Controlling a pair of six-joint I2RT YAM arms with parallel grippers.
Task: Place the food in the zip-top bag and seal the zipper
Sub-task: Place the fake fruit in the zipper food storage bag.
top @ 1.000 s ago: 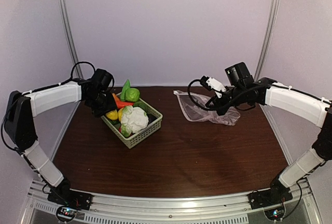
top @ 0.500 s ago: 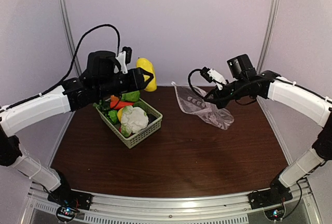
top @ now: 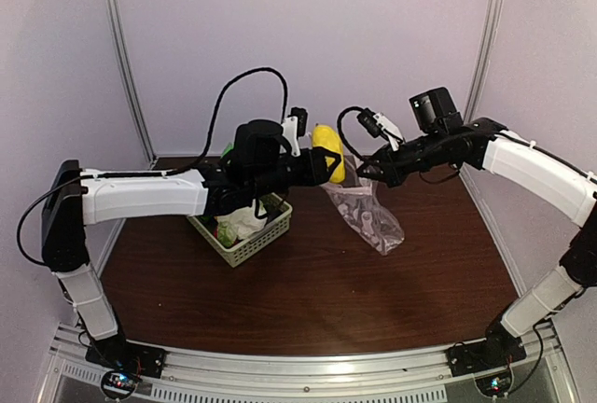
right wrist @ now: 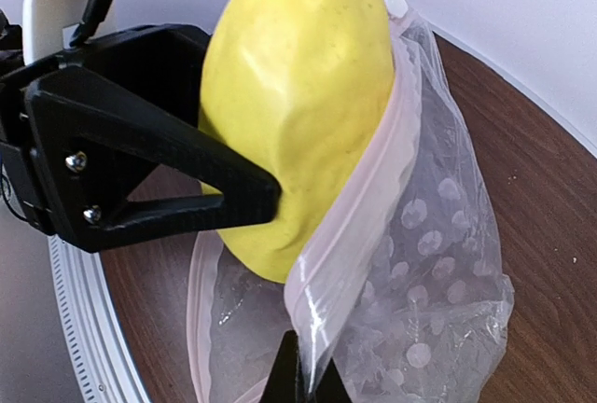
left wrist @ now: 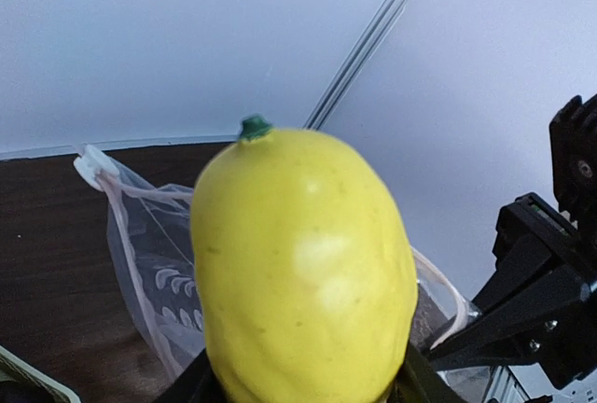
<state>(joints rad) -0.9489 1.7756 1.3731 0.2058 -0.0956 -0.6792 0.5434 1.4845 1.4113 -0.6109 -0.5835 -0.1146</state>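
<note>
The dark desk lies beneath both pairs of fingers. The clear dotted zip-top bag hangs below the right fingers, which pinch its rim. A green basket sits to the left of the left fingers (white cauliflower inside). These clamp the yellow pepper, just beside the right fingers, at the bag's mouth. The pinkish zipper gapes around it.

Pale lilac walls on the far side; slim metal poles in both far corners. Dark brown table; metal rail nearest.
</note>
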